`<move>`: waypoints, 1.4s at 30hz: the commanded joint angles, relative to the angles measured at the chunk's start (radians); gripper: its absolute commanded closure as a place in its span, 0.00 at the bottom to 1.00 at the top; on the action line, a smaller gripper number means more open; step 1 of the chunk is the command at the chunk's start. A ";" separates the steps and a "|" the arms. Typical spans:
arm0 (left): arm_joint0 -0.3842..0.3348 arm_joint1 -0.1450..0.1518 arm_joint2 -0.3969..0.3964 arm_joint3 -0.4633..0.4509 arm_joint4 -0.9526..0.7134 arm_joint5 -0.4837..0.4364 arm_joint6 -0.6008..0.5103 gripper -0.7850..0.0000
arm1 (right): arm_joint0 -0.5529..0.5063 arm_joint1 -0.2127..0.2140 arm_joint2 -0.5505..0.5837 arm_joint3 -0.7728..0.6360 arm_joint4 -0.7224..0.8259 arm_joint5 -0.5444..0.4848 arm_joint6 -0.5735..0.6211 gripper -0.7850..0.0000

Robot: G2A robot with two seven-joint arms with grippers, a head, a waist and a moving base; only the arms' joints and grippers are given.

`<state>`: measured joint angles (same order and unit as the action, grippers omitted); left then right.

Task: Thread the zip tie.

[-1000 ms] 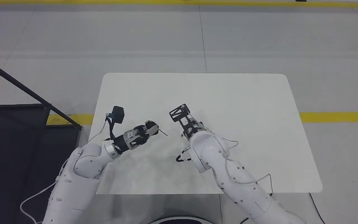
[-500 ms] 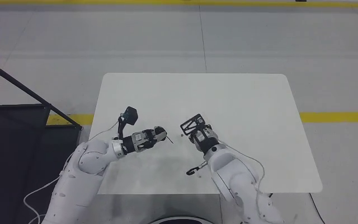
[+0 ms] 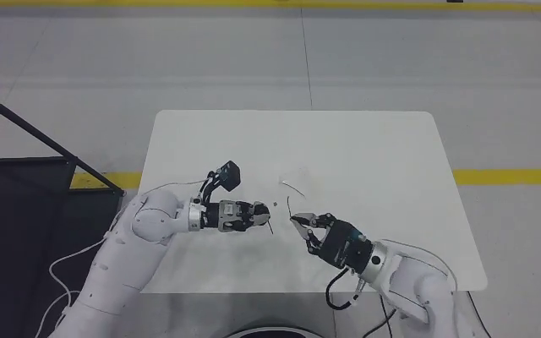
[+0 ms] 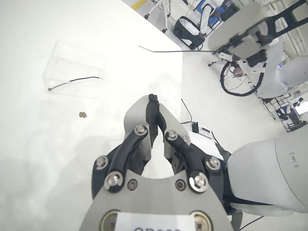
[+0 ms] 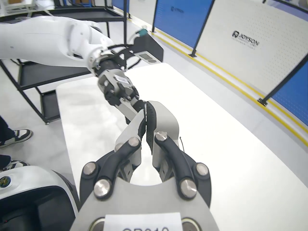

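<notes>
A white worktop (image 3: 380, 152) with rounded corners carries very little. Near its middle lies a small clear plastic box (image 4: 72, 73), flat on the surface. A thin black zip tie (image 4: 81, 80) shows within the box's outline, one end pale with a round head. A tiny brown speck (image 4: 83, 114) sits just beside the box.

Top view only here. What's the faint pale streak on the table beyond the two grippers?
Observer: A clear box, with a second tie lying inside it.
Operator: Is the right gripper gripping anything?
Observer: Yes. The right gripper is shut on the zip tie, which juts out straight with its free end bent.
Operator: And the left?
Observer: The left gripper has its pads pressed together; what they pinch, I cannot tell.
</notes>
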<state>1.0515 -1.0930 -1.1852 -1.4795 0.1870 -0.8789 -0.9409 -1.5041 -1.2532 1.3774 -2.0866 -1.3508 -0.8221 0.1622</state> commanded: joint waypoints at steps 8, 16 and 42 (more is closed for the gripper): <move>0.001 0.000 -0.001 0.000 -0.001 0.000 0.000 1.00 | -0.017 0.008 0.029 0.029 -0.021 -0.036 -0.094 1.00; 0.003 0.002 0.007 -0.033 0.081 0.039 0.023 1.00 | -0.017 0.009 0.019 0.032 -0.021 -0.038 -0.094 1.00; 0.014 0.014 0.064 -0.145 0.398 0.048 0.136 1.00 | 0.069 0.127 -0.095 0.118 0.062 -0.190 -0.152 1.00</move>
<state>1.0650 -1.0789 -1.1211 -1.6246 0.5853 -0.8306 -0.8044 -1.4350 -1.1263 1.2821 -1.9680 -1.2883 -1.0123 0.0101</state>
